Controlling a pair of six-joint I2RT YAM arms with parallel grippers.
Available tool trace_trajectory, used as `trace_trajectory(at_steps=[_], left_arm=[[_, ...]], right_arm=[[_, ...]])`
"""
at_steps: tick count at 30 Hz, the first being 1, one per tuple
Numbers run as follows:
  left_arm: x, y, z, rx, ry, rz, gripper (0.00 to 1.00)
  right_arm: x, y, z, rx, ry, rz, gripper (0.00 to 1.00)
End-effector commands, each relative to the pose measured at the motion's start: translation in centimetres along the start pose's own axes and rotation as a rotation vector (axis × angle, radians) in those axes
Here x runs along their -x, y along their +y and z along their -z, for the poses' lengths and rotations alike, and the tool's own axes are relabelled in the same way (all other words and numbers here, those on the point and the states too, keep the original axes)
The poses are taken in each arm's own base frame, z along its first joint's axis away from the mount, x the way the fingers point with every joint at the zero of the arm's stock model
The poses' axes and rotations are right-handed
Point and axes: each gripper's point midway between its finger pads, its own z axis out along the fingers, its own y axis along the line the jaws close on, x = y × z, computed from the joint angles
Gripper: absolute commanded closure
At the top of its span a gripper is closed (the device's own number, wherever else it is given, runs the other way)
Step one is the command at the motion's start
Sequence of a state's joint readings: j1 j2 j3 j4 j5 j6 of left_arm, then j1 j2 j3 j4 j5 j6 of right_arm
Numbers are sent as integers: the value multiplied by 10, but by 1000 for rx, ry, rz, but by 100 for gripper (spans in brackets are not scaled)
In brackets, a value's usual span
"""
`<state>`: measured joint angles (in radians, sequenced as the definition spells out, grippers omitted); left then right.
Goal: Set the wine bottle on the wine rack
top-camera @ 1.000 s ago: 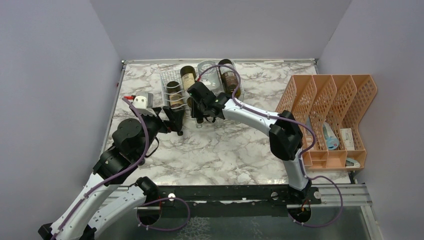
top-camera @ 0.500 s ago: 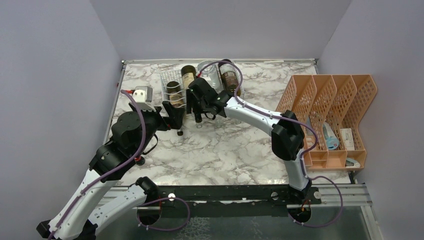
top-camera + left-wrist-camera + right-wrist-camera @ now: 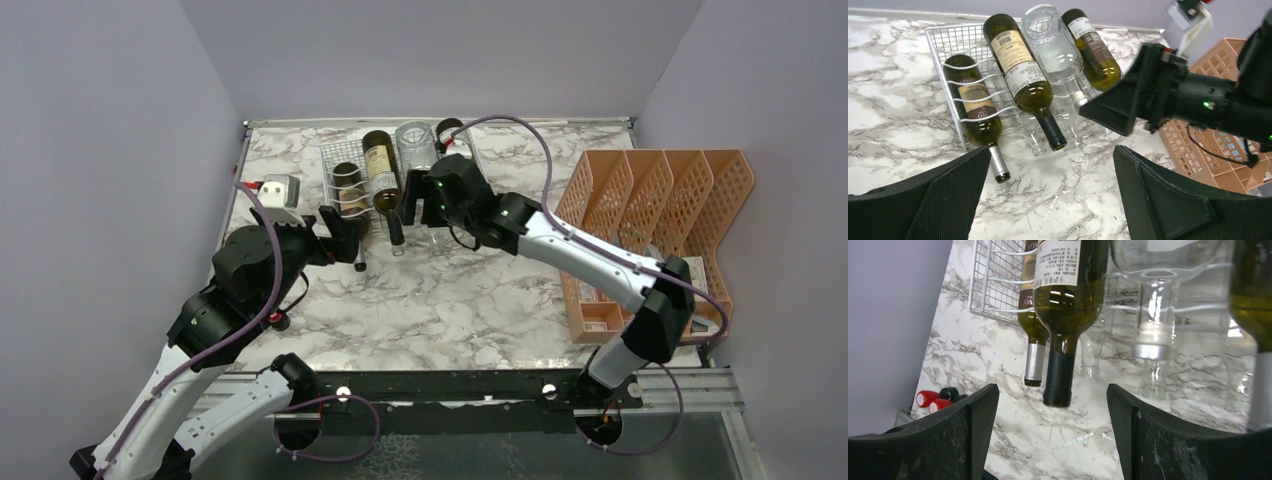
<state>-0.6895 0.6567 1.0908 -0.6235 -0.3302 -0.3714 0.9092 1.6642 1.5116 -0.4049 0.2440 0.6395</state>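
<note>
Wine bottle (image 3: 1023, 75) lies cradled in wine rack (image 3: 945, 37) near the table's far-left corner, neck overhanging the rack's near edge. Right gripper (image 3: 1053, 435) and left gripper (image 3: 1048, 200) both spread, empty. You risk clipping that neck and sliding it out.
</note>
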Motion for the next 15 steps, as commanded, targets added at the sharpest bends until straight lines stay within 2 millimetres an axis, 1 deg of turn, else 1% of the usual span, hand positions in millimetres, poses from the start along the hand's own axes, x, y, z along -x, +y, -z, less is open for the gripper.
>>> trace_trajectory(at_steps=[1, 2, 5, 7, 9, 12, 15], left_arm=[[26, 6, 21, 13, -72, -8, 1], [27, 8, 23, 22, -78, -12, 1], [32, 14, 32, 38, -90, -19, 1], [35, 16, 37, 37, -100, -27, 1], [39, 16, 43, 33, -111, -38, 1], [50, 17, 53, 21, -141, -56, 1], [63, 15, 64, 1, -176, -74, 1]], right_arm=[[4, -39, 40, -112, -55, 25, 18], [2, -52, 51, -150, -66, 31, 18], [3, -81, 91, -218, -110, 42, 18], [7, -101, 117, -270, -157, 51, 18], [12, -115, 142, -289, -199, 61, 18], [25, -130, 183, -296, -289, 67, 18], [39, -138, 220, -273, -375, 69, 18]])
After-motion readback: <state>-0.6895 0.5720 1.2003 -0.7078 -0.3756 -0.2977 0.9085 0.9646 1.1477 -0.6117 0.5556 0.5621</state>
